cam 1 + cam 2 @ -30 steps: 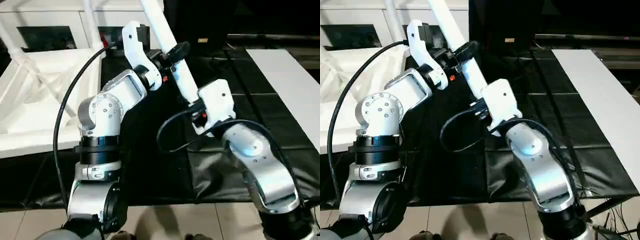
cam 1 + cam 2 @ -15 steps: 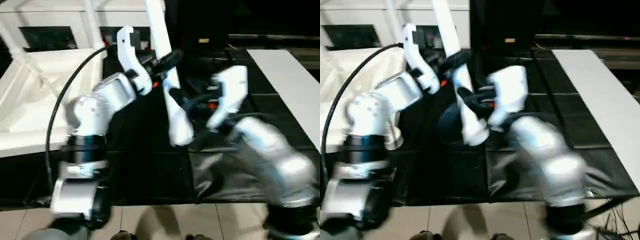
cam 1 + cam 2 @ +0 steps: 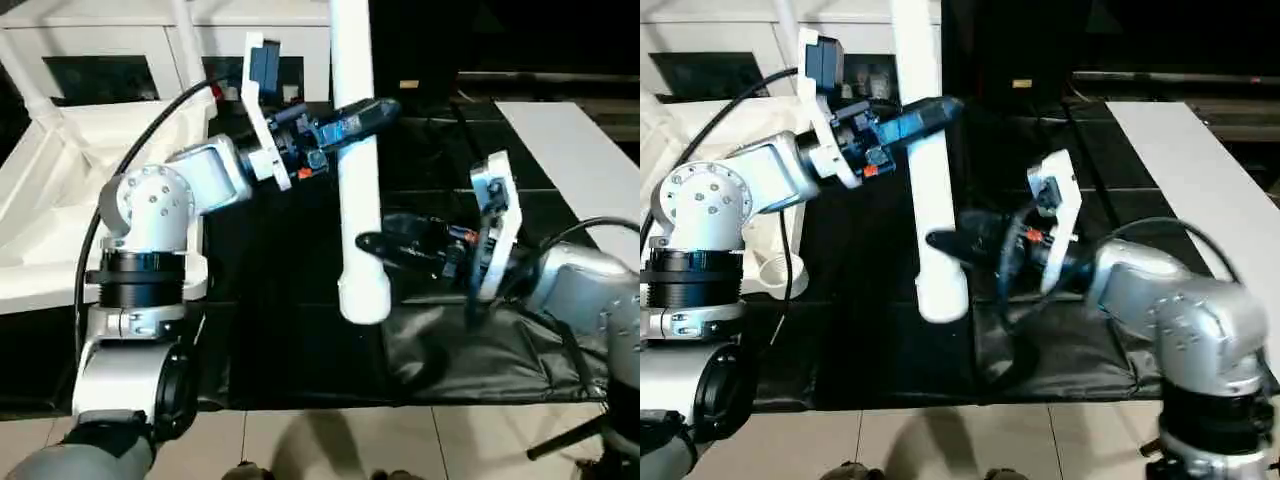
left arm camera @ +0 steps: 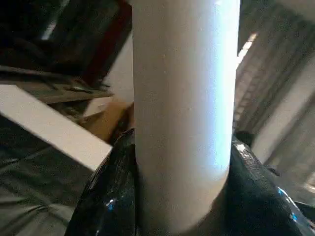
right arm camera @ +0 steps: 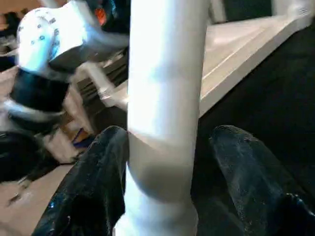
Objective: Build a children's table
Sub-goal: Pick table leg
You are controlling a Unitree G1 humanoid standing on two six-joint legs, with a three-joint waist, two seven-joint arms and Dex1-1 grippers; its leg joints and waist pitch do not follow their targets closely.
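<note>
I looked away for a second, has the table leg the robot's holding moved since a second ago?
Yes. The leg, gripped by the left gripper, has swung from a slant to upright, its lower end now nearer the floor tiles than the cabinet.

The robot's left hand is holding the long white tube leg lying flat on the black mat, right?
Not quite. The left hand does hold the long white tapered tube leg, but the leg stands upright in the air, its wider end hanging above the black mat, not lying flat. The left eye view shows it.
</note>
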